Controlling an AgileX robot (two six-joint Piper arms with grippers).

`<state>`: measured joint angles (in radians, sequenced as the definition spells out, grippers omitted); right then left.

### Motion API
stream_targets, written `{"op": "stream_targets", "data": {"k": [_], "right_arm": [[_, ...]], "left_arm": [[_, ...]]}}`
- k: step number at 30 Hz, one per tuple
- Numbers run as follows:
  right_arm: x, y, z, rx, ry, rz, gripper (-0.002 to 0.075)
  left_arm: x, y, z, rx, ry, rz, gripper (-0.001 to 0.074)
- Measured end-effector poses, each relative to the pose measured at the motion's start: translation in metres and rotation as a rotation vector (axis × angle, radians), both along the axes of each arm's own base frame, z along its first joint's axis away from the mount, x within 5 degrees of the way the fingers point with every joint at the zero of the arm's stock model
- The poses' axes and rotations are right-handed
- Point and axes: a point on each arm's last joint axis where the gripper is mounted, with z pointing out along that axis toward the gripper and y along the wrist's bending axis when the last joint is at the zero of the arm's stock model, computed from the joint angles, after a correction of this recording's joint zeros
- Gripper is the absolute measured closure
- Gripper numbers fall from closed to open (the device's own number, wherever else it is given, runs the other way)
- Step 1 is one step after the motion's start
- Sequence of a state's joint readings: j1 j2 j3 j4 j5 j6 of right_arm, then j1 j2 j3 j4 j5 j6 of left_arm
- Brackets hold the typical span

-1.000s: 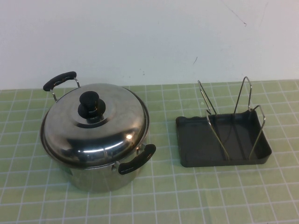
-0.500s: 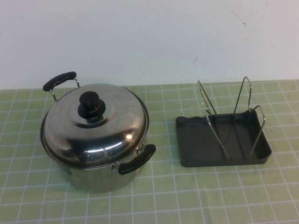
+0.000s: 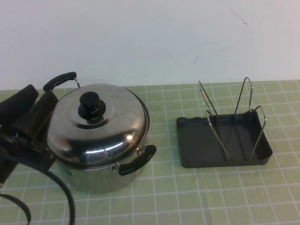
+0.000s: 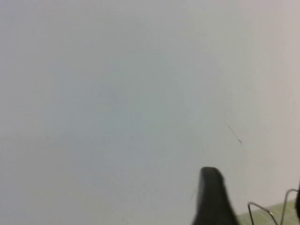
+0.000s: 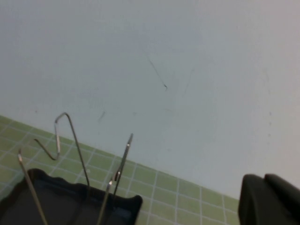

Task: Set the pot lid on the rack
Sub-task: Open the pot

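Note:
The shiny domed pot lid (image 3: 101, 129) with its black knob (image 3: 91, 105) sits on the steel pot (image 3: 96, 177) at the left of the green tiled mat. The dark grey rack (image 3: 201, 145) with upright wire loops stands to the right of the pot, apart from it. My left gripper (image 3: 42, 93) is at the pot's left side, open, with nothing between its fingers; in the left wrist view (image 4: 255, 187) one finger (image 4: 213, 199) shows, with a rack wire (image 4: 260, 208) beyond it. My right gripper (image 5: 269, 199) shows only in the right wrist view, shut and empty, off to one side of the rack (image 5: 70, 204).
The pot has two black handles, one at the back left (image 3: 59, 80) and one at the front right (image 3: 137, 161). A white wall (image 3: 150, 37) rises behind the mat. The left arm's black cable (image 3: 65, 192) loops at the front left.
My left arm has come into the high view from the left and now reaches beside the pot. The lid, pot and rack have not moved.

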<state>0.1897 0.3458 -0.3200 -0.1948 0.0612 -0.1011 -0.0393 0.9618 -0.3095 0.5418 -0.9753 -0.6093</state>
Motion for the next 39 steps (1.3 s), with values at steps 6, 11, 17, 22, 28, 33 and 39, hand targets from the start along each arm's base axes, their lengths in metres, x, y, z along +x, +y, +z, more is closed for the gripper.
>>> {"op": "stream_targets", "data": {"k": [6, 11, 17, 22, 28, 33, 39], "right_arm": [[-0.002, 0.011, 0.0, 0.001, -0.005, 0.127, 0.0727], [-0.005, 0.018, 0.0, 0.0, -0.005, 0.21, 0.0727], [-0.006, 0.02, 0.0, 0.0, -0.005, 0.241, 0.0727], [-0.006, 0.02, 0.001, 0.008, -0.008, 0.242, 0.0727], [-0.006, 0.021, 0.002, 0.031, -0.018, 0.244, 0.0727], [-0.006, 0.021, 0.003, 0.041, -0.017, 0.244, 0.0727], [-0.006, 0.021, 0.003, 0.044, -0.016, 0.244, 0.0727]], "left_arm": [[0.03, -0.007, -0.025, -0.012, 0.139, -0.078, 0.015], [0.057, -0.007, -0.039, -0.007, 0.258, -0.059, 0.0107], [0.083, -0.01, -0.049, 0.095, 0.334, -0.072, 0.0108], [0.098, -0.019, -0.052, 0.184, 0.353, -0.072, 0.0109], [0.11, -0.032, -0.059, 0.272, 0.345, -0.063, 0.0129], [0.115, -0.031, -0.06, 0.236, 0.34, -0.031, 0.0267], [0.116, -0.032, -0.057, 0.237, 0.278, -0.033, 0.0405]]}}
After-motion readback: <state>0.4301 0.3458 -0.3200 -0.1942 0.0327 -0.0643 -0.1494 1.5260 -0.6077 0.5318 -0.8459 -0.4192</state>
